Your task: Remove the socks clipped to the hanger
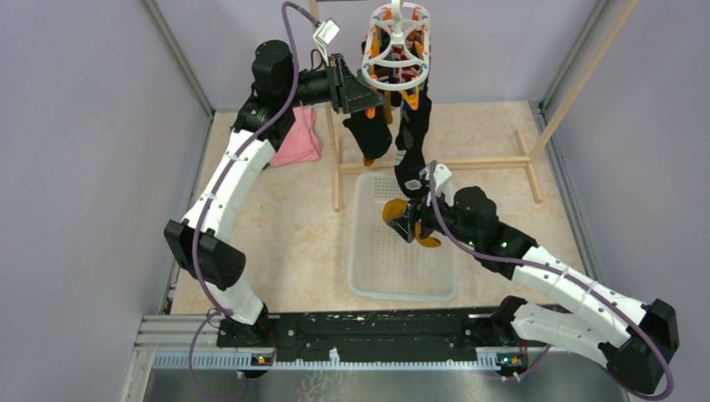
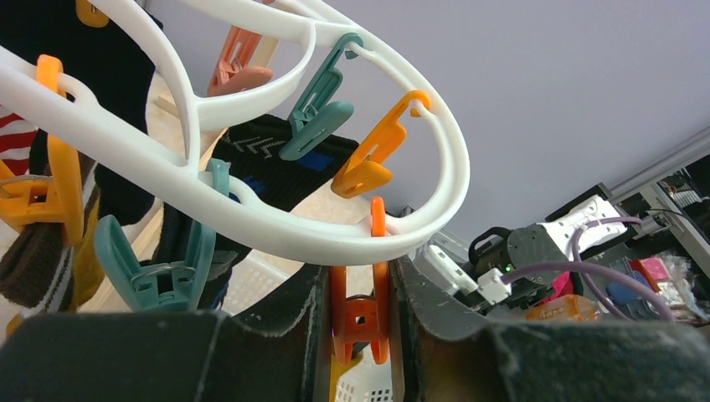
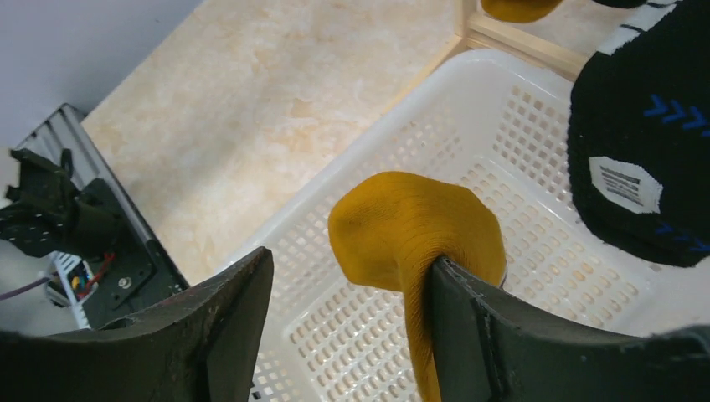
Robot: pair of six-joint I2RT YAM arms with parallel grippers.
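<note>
The white ring hanger (image 1: 396,59) hangs at the top of the wooden rack, and its frame (image 2: 251,226) fills the left wrist view. My left gripper (image 1: 368,96) is shut on an orange peg (image 2: 360,314) under the ring. A black sock (image 1: 414,142) with blue chevrons (image 2: 276,163) hangs clipped, and a red-and-white striped sock (image 2: 12,138) shows at the left edge. My right gripper (image 1: 410,222) is low over the basket with its jaws wide open. A mustard-yellow sock (image 3: 410,226) rests against its right finger (image 3: 477,335) only. The black sock's toe (image 3: 645,134) hangs beside it.
A white mesh basket (image 1: 368,251) lies on the table under the hanger, and its rim (image 3: 335,243) also shows in the right wrist view. The wooden rack's base (image 1: 469,163) crosses behind it. A pink cloth (image 1: 299,138) lies at the back left. Teal pegs (image 2: 155,268) dangle nearby.
</note>
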